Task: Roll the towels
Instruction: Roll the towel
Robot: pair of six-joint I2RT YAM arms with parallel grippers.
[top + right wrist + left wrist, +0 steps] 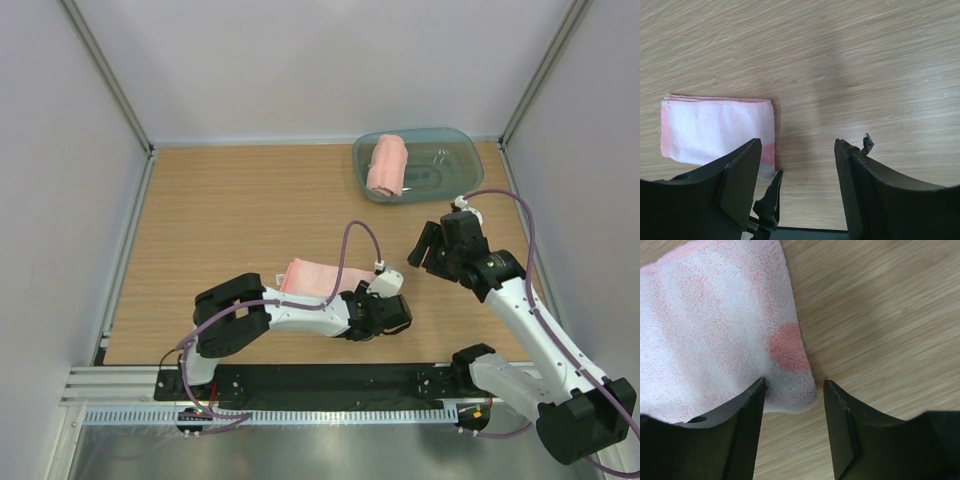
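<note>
One salmon-pink towel [305, 275] lies folded flat on the wooden table, partly under my left arm. Its pale corner [790, 390] sits between the tips of my left gripper [794, 387], which is low over the table [372, 318] with its jaws apart, and the left finger [747, 410] touches the cloth. A second towel [387, 165] lies rolled up inside the tub. My right gripper [428, 248] hovers open and empty to the right of the flat towel [715, 132], over bare wood [797, 145].
The translucent blue-green tub [450, 150] stands at the back right. Grey walls close off the left, back and right sides. A black rail [330, 385] runs along the near edge. A finger of the left gripper [769, 200] shows in the right wrist view.
</note>
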